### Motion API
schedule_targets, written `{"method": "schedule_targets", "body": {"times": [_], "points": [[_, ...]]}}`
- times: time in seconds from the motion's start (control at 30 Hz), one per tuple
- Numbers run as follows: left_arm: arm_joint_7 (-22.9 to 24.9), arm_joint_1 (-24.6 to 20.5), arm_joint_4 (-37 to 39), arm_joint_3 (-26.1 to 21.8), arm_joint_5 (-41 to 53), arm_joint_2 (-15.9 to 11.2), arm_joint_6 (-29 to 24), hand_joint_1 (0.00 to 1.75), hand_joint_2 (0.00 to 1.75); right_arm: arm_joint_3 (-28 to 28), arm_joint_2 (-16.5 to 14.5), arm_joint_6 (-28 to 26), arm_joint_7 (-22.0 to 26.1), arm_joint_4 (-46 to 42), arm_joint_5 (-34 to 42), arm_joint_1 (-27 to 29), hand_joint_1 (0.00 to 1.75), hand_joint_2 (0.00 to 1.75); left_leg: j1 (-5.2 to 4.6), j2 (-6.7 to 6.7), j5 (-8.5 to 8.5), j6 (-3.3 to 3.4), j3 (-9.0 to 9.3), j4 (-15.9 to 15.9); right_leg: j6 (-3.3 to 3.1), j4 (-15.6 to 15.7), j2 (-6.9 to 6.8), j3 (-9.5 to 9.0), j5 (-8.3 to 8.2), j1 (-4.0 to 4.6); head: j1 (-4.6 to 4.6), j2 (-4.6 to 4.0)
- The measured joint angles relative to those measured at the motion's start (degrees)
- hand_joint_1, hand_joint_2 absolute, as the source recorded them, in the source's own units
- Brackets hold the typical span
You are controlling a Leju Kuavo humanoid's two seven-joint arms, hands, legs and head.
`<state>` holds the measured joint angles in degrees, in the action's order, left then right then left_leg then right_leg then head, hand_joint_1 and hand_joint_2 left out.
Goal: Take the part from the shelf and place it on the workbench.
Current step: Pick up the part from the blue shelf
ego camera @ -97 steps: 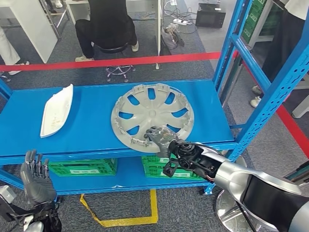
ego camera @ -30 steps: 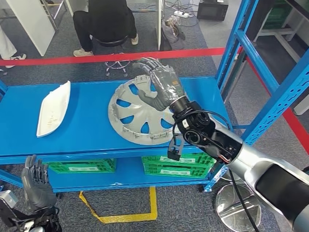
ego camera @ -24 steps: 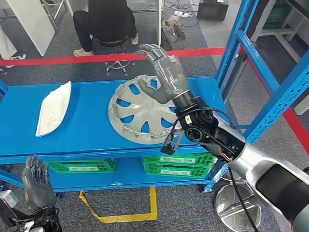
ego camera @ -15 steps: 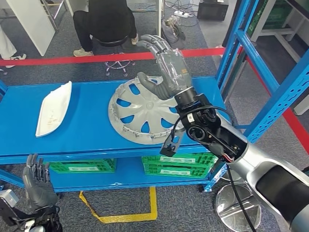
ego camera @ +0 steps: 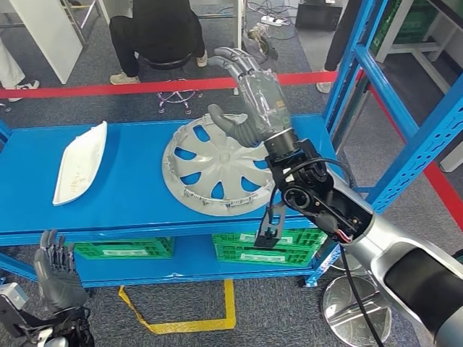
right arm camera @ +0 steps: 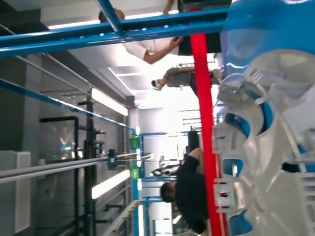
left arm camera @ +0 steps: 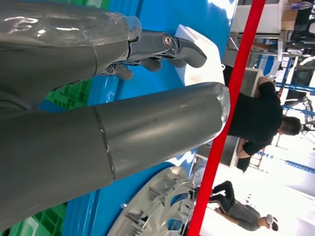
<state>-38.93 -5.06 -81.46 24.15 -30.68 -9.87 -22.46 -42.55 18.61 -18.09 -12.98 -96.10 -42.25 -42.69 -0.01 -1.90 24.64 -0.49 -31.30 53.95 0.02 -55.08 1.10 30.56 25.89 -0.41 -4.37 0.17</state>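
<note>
A round grey hubcap (ego camera: 221,170) lies flat on the blue shelf (ego camera: 131,184), right of its middle; the right wrist view has its spoked face (right arm camera: 267,147) close up. My right hand (ego camera: 254,97) hovers over the hubcap's far right rim, fingers close together, thumb pointing toward the cap's far rim, holding nothing. Low at the left, below the shelf's front edge, my left hand (ego camera: 54,278) hangs with its fingers raised and empty. Its thumb and fingers (left arm camera: 111,142) show apart in the left wrist view.
A white curved part (ego camera: 79,163) lies on the shelf's left end. Green crates (ego camera: 257,249) sit on the lower shelf. Blue uprights (ego camera: 414,137) rise at the right. A person sits on a stool (ego camera: 158,36) beyond the red barrier tape (ego camera: 163,88).
My right hand rose from the hubcap's near rim, crossed over the cap and opened above its far right edge. The hubcap shifted slightly. The left hand stayed low.
</note>
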Motion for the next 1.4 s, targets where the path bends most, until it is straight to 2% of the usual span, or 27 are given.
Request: {"method": "schedule_targets", "body": {"times": [0.1,0.23,0.4,0.5,0.57,0.77,0.93,1.07,1.27,1.4], "points": [[0.0,-0.05,0.0,0.0,0.11,0.02,0.13,0.0,0.0,0.02,0.0,0.23,0.07,0.0,-0.26,0.11,1.75,1.75,0.0,0.0,0.0,0.0,0.0,0.0,0.0,0.0,0.0,0.0,0.0,0.0,0.0,0.0],[0.01,-0.04,0.0,0.0,0.33,-0.01,0.15,0.0,0.0,-0.01,-0.01,2.52,-0.02,0.09,0.5,0.49,0.0,1.75,0.0,-0.02,0.0,0.0,-0.01,-0.01,0.0,0.0,-0.01,-0.02,0.0,0.0,0.0,0.0],[0.33,0.11,-0.02,-0.01,0.6,-0.01,0.41,0.0,0.0,-0.83,-0.09,14.45,-3.08,2.12,9.68,1.19,0.0,1.75,0.0,-0.09,0.0,0.0,-0.07,-0.02,0.0,0.0,-0.06,-0.02,0.01,0.02,0.0,0.0],[1.58,0.26,-0.15,-0.02,0.69,-0.1,0.54,0.0,0.0,-2.97,-0.14,26.64,-7.07,8.03,21.05,1.74,0.0,1.75,0.02,-0.23,-0.01,0.0,-0.08,-0.03,0.0,0.0,-0.22,-0.05,0.02,0.05,-0.01,0.0],[2.15,0.43,-0.38,-0.02,0.69,-0.18,0.52,0.0,0.0,-4.87,-0.14,30.4,-6.35,13.16,25.8,2.67,0.0,1.75,0.03,-0.42,-0.05,0.04,-0.17,-0.02,0.01,0.0,-0.43,0.0,0.02,0.06,-0.05,0.0],[2.62,0.55,-0.55,-0.02,0.5,-0.48,0.02,0.0,0.0,-8.54,0.16,31.01,-7.17,22.54,32.57,3.01,0.0,1.75,0.03,-0.51,-0.11,0.07,-0.29,0.0,0.01,0.0,-0.53,0.12,0.02,0.01,-0.07,0.0],[2.56,0.63,-0.86,-0.02,0.47,-0.54,-0.74,0.0,0.0,-10.33,0.4,27.72,-4.2,26.53,33.1,2.83,0.0,1.75,0.03,-0.48,-0.1,0.06,-0.3,0.0,0.01,0.0,-0.48,0.14,0.02,0.01,-0.07,0.0],[2.52,0.69,-1.05,-0.02,0.43,-0.63,-0.69,0.0,0.0,-11.36,0.46,26.93,-3.63,28.52,33.13,2.8,0.0,1.75,0.03,-0.48,-0.11,0.06,-0.29,0.0,0.01,0.0,-0.48,0.15,0.02,0.01,-0.07,0.0],[2.35,0.56,-1.05,-0.02,0.24,-0.64,0.32,0.0,0.0,-12.73,0.75,27.44,-3.98,31.47,33.61,2.56,0.0,1.75,0.03,-0.46,-0.11,0.06,-0.27,0.0,0.01,0.0,-0.46,0.14,0.02,0.01,-0.07,0.0],[2.18,0.49,-1.04,-0.02,0.37,-0.61,0.91,0.0,0.0,-13.44,0.75,29.99,-4.52,33.13,36.51,1.94,0.0,1.75,0.03,-0.42,-0.11,0.06,-0.23,0.0,0.01,0.0,-0.42,0.12,0.02,0.01,-0.07,0.0]]}}
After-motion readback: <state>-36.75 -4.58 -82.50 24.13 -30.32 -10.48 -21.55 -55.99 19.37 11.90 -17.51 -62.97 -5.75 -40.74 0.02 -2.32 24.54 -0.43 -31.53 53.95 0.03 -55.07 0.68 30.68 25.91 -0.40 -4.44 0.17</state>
